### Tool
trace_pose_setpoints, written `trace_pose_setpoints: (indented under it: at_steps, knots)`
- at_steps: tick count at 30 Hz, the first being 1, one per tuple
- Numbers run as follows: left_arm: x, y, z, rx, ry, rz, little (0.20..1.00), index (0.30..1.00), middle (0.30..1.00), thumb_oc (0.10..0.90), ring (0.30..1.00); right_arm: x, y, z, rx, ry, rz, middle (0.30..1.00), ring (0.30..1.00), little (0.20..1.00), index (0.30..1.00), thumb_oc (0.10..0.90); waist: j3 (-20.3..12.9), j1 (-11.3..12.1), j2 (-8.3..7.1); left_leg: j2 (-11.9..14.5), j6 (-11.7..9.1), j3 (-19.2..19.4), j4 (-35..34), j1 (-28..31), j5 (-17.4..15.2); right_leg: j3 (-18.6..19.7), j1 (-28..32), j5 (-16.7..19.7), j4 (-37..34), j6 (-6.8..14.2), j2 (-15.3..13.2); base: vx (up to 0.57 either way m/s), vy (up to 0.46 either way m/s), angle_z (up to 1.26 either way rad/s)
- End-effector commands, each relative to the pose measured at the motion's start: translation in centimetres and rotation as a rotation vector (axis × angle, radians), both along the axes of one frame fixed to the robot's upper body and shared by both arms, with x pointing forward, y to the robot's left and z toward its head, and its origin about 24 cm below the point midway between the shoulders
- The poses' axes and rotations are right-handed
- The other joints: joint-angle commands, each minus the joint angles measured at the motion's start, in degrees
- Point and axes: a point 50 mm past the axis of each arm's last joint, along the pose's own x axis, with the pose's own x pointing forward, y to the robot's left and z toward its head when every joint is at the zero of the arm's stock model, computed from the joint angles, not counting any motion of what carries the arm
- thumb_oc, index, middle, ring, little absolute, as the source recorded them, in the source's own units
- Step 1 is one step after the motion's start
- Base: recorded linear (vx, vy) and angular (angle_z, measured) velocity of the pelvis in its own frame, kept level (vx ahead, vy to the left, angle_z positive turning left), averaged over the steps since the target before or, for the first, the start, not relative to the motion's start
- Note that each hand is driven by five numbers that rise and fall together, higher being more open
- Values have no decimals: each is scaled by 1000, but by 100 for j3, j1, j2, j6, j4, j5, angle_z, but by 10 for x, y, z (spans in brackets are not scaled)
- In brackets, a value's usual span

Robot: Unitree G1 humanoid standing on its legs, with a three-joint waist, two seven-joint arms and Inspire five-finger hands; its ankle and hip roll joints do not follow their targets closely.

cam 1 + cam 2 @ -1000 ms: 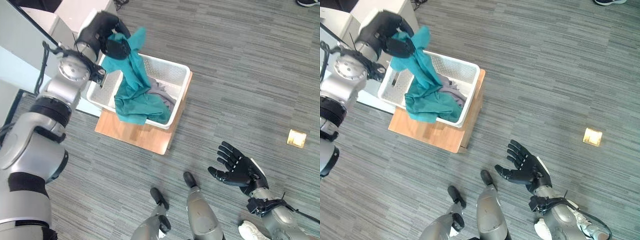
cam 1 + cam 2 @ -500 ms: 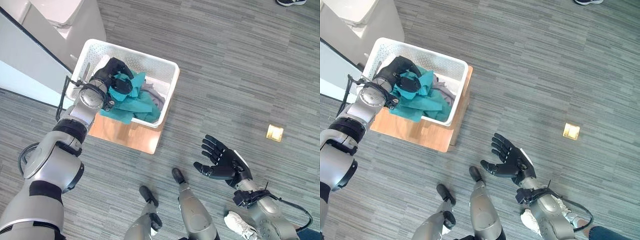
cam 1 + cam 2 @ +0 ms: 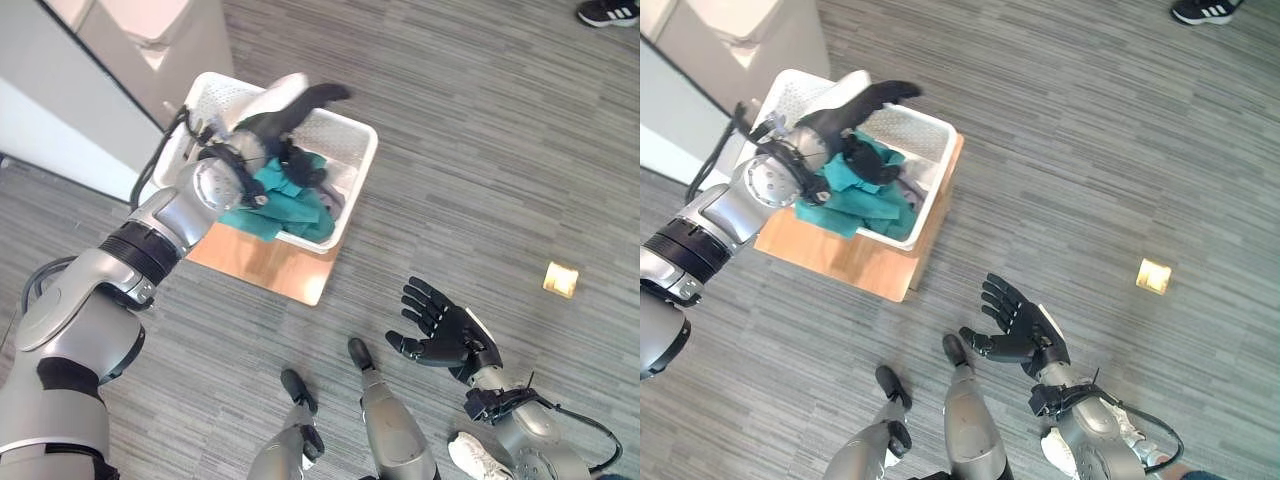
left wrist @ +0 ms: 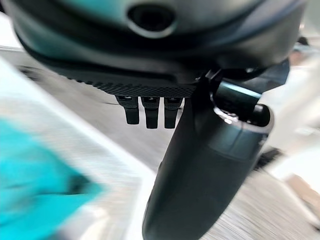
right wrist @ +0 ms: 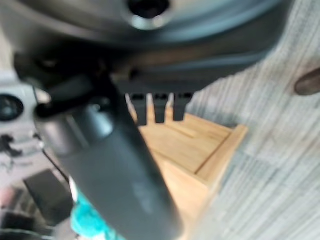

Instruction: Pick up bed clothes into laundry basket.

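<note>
A teal garment (image 3: pixel 287 203) lies heaped inside the white laundry basket (image 3: pixel 361 141), partly draped over its near wall, with grey cloth (image 3: pixel 328 199) beside it. My left hand (image 3: pixel 298 102) hovers just above the basket, open, its fingers stretched straight out over the far rim and holding nothing. The left wrist view shows those straight fingers (image 4: pixel 146 112) with a blur of the teal garment (image 4: pixel 35 200) below. My right hand (image 3: pixel 446 336) floats open, palm facing inward, low at the right and well away from the basket.
The basket sits on a low wooden stand (image 3: pixel 262 266) on grey plank flooring. White furniture (image 3: pixel 120 45) stands close behind it at the upper left. A small yellow square (image 3: pixel 560 279) lies on the floor at the right, and a person's shoe (image 3: pixel 610 12) is at the top right.
My left hand has let go of the teal garment, opened, and come down lower over the basket. The garment now rests inside. The camera shifted slightly; the right hand stayed open.
</note>
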Motion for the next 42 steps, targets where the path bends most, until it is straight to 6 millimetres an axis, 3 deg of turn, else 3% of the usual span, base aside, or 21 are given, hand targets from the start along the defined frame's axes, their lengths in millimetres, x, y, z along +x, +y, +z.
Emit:
trace_pose_setpoints:
  at_steps: [1, 4, 8, 9, 11, 13, 15, 16, 18, 20, 22, 23, 25, 26, 27, 31, 36, 40, 42]
  knots:
    - [-52, -17, 95, 33, -409, -187, 900, 900, 900, 800, 900, -8, -15, 24, -30, -145, -40, 900, 900, 900, 900, 800, -407, 258, 61, 50, -234, -194, -1, 485, -657, -175, 431, 184, -706, 668, -248, -4, -22, 22]
    - [-86, -19, 101, 82, -517, -290, 900, 900, 900, 800, 900, -12, -18, 21, -41, -130, -49, 900, 900, 900, 900, 800, -483, 452, 98, 2, -228, -338, -1, 530, -656, -304, 545, 162, -701, 662, -280, -25, -29, 18]
    - [-120, 0, 79, 77, -452, -413, 900, 900, 900, 800, 900, -16, -23, 18, -53, -118, -67, 900, 900, 900, 900, 800, -598, 675, 101, -55, -224, -542, -1, 619, -660, -487, 726, 121, -700, 649, -335, -27, -10, 30]
    - [-120, 1, 78, 74, -451, -411, 900, 900, 900, 800, 900, -16, -23, 18, -56, -117, -65, 900, 900, 900, 900, 800, -599, 658, 114, -56, -224, -545, -1, 620, -660, -490, 729, 120, -700, 649, -335, -32, 11, 26]
    - [-125, 30, 48, -41, -153, -457, 900, 900, 900, 800, 900, -15, -20, 23, -43, -143, -55, 900, 900, 900, 900, 800, -698, 891, 37, -76, -235, -634, -1, 675, -657, -579, 830, 126, -702, 642, -365, -44, 43, 29]
    - [-122, 58, 16, -230, 103, -446, 900, 900, 900, 800, 900, -11, -21, 28, -53, -162, -31, 900, 900, 900, 900, 800, -755, 940, 17, -90, -236, -713, -1, 688, -657, -634, 869, 132, -699, 627, -378, -63, 13, 16]
    - [-114, 85, -23, -516, 347, -407, 900, 900, 900, 800, 900, -7, -20, 31, -45, -179, -21, 900, 900, 900, 900, 800, -798, 1013, -81, -93, -229, -809, -1, 656, -645, -705, 881, 139, -694, 606, -383, -72, -17, 18]
    - [-112, 98, -55, -706, 495, -378, 900, 900, 900, 800, 900, -6, -19, 31, -34, -177, -20, 900, 900, 900, 900, 800, -830, 1060, -151, -87, -220, -864, -1, 666, -644, -757, 920, 128, -688, 592, -392, -39, -17, 35]
    - [-122, 103, -98, -838, 663, -332, 900, 900, 900, 800, 900, -8, -21, 32, -35, -178, -25, 900, 900, 900, 900, 800, -902, 1220, -279, -91, -196, -990, -1, 652, -643, -847, 967, 127, -677, 560, -389, -26, -12, 34]
    - [-133, 112, -126, -945, 738, -260, 900, 900, 900, 800, 900, -10, -23, 31, -42, -171, -29, 900, 900, 900, 900, 800, -1005, 1320, -402, -83, -175, -1111, -1, 665, -663, -957, 1048, 95, -669, 547, -387, 4, 3, 28]
    - [-137, 115, -160, -1152, 813, -201, 900, 900, 900, 800, 900, -10, -21, 27, -17, -158, -28, 900, 900, 900, 900, 800, -1100, 1463, -562, -79, -141, -1216, -1, 705, -682, -1032, 1147, 53, -659, 534, -377, 18, -10, 17]
    - [-138, 111, -183, -1342, 851, -173, 900, 900, 900, 800, 900, -9, -17, 24, 3, -153, -27, 900, 900, 900, 900, 800, -1138, 1573, -671, -81, -120, -1299, -1, 747, -711, -1080, 1215, 5, -648, 519, -368, 5, -67, 21]
    - [-145, 110, -209, -1468, 889, -82, 900, 900, 900, 800, 900, -10, -13, 22, 35, -145, -33, 900, 900, 900, 900, 800, -1233, 1686, -804, -92, -83, -1429, -1, 709, -710, -1164, 1239, -20, -633, 492, -362, -7, -52, 28]
    - [-145, 110, -209, -1468, 889, -82, 900, 900, 900, 800, 900, -10, -13, 22, 35, -145, -33, 900, 900, 900, 900, 800, -1232, 1684, -804, -92, -83, -1431, -1, 709, -710, -1165, 1240, -20, -633, 492, -362, -21, -30, 41]
    - [-148, 106, -226, -1513, 888, 2, 900, 900, 900, 800, 900, -8, -9, 20, 39, -144, -41, 900, 900, 900, 900, 800, -1292, 1815, -940, -92, -52, -1524, -1, 692, -702, -1216, 1270, -72, -592, 463, -350, -18, -31, 36]
    - [-148, 102, -244, -1563, 850, 152, 900, 900, 900, 800, 900, -5, -1, 12, 64, -121, -70, 900, 900, 900, 900, 800, -1390, 1943, -1134, -107, -1, -1659, -1, 727, -743, -1306, 1375, -139, -559, 438, -345, -3, -13, 28]
    - [-142, 89, -247, -1668, 863, 130, 900, 900, 900, 800, 900, -4, 17, 8, 109, -117, -43, 900, 900, 900, 900, 800, -1483, 2067, -1257, -120, 25, -1753, 44, 742, -762, -1413, 1405, -235, -410, 410, -339, -6, 2, 16]
    - [-127, 85, -233, -1694, 796, 90, 900, 900, 900, 800, 900, 2, 25, 12, 118, -142, -38, 900, 900, 900, 900, 800, -1454, 2154, -1123, -175, 48, -2155, 132, 739, -714, -1642, 1321, -627, 512, 376, -414, -3, -12, 29]
    - [-122, 83, -227, -1701, 774, 51, 900, 900, 900, 800, 900, 1, 21, 14, 122, -162, -70, 900, 900, 900, 900, 800, -1389, 2041, -1045, -263, -8, -2724, 171, 652, -581, -1028, 1244, -949, 851, 337, -106, -43, -98, 123]
